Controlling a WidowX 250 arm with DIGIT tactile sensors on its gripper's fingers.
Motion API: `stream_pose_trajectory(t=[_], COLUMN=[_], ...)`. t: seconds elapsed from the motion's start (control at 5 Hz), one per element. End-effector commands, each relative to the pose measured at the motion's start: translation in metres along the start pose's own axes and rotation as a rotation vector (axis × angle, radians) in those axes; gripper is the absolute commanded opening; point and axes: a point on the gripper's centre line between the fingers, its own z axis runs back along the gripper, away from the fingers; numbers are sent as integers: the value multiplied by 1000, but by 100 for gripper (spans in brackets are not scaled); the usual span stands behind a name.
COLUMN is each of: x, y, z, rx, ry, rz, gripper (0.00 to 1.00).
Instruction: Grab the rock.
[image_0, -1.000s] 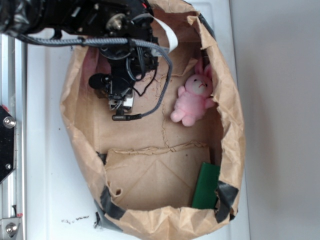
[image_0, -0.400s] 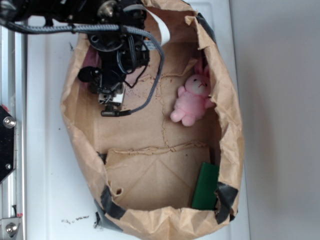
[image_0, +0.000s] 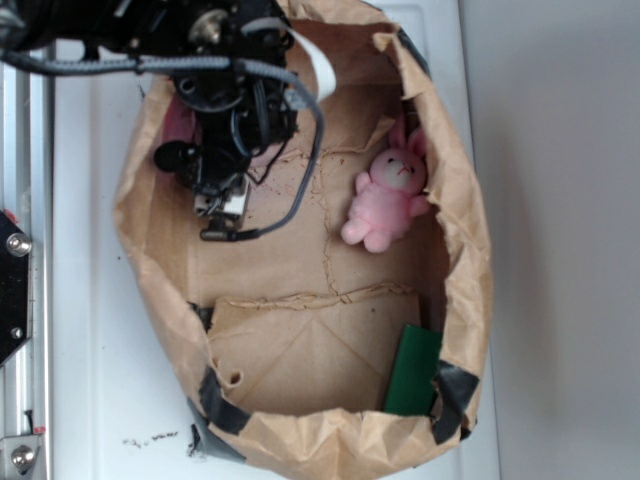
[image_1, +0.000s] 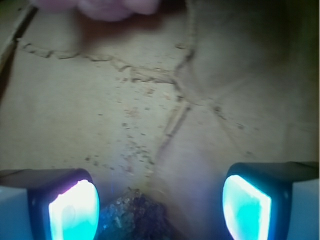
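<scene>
The rock (image_1: 132, 217) is a dark, crumbly chunk at the bottom edge of the wrist view. It lies on the brown paper floor between my two fingers, closer to the left fingertip (image_1: 74, 210). My gripper (image_1: 161, 207) is open, with the jaws wide apart on either side of the rock and not touching it. In the exterior view my gripper (image_0: 222, 205) points down into the upper left part of the paper bag (image_0: 465, 250). The arm hides the rock there.
A pink plush bunny (image_0: 388, 198) lies at the bag's right side; its blurred edge shows at the top of the wrist view (image_1: 105, 6). A flat green card (image_0: 412, 370) leans in the lower right corner. The bag's crumpled walls rise all around.
My arm has moved left and slightly toward the top of the exterior view, closer to the bag's left wall. The bunny and the green card have not moved.
</scene>
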Motion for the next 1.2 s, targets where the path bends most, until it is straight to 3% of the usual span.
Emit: stream_pose_trajectory(t=[0.0, 0.4, 1.0], x=[1, 10, 8], y=[-7, -10, -28], z=[14, 20, -9], rx=[-19, -27, 24], ry=[-14, -14, -55], rz=[8, 13, 10], gripper=[100, 100, 100])
